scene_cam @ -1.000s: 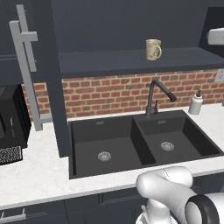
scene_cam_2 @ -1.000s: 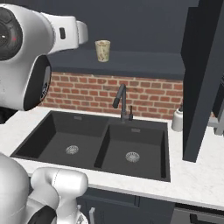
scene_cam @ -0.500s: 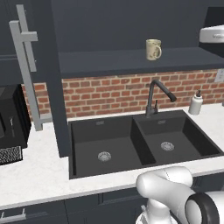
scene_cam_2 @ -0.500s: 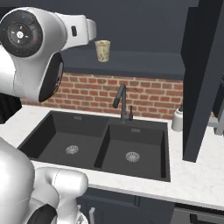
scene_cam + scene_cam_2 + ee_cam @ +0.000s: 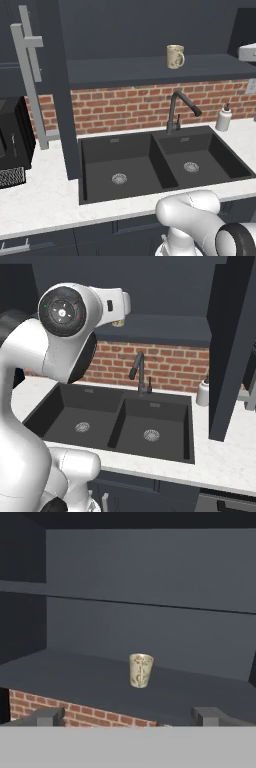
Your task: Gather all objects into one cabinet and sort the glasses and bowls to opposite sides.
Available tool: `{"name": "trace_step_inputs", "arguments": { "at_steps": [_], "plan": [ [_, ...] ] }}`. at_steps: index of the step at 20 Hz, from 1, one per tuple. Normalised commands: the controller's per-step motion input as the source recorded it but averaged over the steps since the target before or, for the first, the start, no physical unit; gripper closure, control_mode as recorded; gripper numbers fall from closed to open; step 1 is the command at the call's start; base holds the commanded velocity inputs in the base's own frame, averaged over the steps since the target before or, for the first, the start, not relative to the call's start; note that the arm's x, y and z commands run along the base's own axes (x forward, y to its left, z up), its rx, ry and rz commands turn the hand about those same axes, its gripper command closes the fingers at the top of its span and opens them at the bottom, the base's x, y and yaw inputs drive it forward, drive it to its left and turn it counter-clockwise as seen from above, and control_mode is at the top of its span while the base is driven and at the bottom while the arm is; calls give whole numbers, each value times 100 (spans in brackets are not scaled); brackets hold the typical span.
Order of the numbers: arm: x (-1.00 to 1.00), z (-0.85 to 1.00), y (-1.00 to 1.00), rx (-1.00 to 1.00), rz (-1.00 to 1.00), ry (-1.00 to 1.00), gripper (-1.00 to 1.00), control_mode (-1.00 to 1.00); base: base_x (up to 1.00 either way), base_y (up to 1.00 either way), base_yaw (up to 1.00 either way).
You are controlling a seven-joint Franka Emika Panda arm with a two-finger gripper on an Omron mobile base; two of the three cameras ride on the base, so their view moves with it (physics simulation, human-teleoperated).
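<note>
Swinging further across the right base view than a second ago, the white arm [image 5: 65,331] now covers the spot where the cream mug showed.

Left base view: the cream mug [image 5: 175,56] stands upright on the open cabinet's dark shelf [image 5: 125,72], near its front edge and right of centre, above the faucet [image 5: 180,107] and double sink [image 5: 160,162].

Hand view: the gripper [image 5: 128,716] has its jaws spread wide and empty, facing the mug [image 5: 140,670], which stands well apart from them.
</note>
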Motion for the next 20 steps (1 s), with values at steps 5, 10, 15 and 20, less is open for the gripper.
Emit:
{"name": "trace_step_inputs", "arguments": {
  "at_steps": [5, 10, 15, 20],
  "plan": [
    [0, -15, -2, 0, 1, 0, -100, -100, 0, 0, 0],
    [18, -10, 4, 0, 0, 1, -100, -100, 0, 0, 0],
    [39, -40, 0, 0, 0, 5, -100, -100, 0, 0, 0],
    [27, -8, 0, 0, 0, 3, -100, -100, 0, 0, 0]
  ]
}}
